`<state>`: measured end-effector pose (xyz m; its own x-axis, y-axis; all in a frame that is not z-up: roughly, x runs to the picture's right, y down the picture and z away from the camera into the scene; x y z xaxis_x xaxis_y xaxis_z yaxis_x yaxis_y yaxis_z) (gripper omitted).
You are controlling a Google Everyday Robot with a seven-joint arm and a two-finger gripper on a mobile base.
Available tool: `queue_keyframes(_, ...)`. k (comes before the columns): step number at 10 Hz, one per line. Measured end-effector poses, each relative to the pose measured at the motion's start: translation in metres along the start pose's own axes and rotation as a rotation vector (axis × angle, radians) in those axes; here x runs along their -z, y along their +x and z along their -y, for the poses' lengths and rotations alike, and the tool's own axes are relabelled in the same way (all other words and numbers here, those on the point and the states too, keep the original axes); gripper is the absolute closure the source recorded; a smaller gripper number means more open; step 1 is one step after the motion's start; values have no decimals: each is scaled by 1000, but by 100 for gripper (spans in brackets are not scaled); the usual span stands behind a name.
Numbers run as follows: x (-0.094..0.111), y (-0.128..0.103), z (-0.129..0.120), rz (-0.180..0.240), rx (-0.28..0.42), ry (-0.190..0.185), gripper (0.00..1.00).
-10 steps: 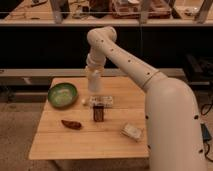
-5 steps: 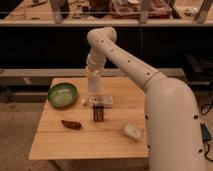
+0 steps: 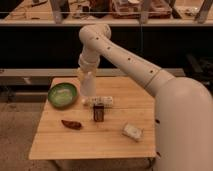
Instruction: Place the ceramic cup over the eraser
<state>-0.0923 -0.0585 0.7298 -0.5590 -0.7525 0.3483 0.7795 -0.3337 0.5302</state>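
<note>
Wooden bench, light in colour, seen from the front and a little above, with dark shelving behind it. My white arm comes in from the right side of the view, bends at a rounded joint high in the middle, and points straight down over the back part of the bench. At its end my tool is closed, gripping the ceramic cup. The cup is plain white and tapered. It hangs upright with its narrow end up in my tool and its wider end down, over the bench top, just behind a long white box that lies crosswise. Whether the cup's rim touches the bench I cannot tell. The eraser, a small dark block, stands just in front of that box, near the bench's middle, forward of the cup and apart from it. A green bowl sits beside the cup on the left of the view. A dark red-brown elongated item lies in front of the bowl. A pale wrapped packet lies toward the front right.
</note>
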Motion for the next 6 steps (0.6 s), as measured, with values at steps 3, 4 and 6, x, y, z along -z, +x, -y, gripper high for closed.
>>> queue_keyframes(3, 19, -47, -2, 28, -30, -8, 100)
queue_keyframes(4, 21, -57, -3, 29, -42, -3, 100)
queue_keyframes(6, 18, -83, -8, 26, -67, 13, 100)
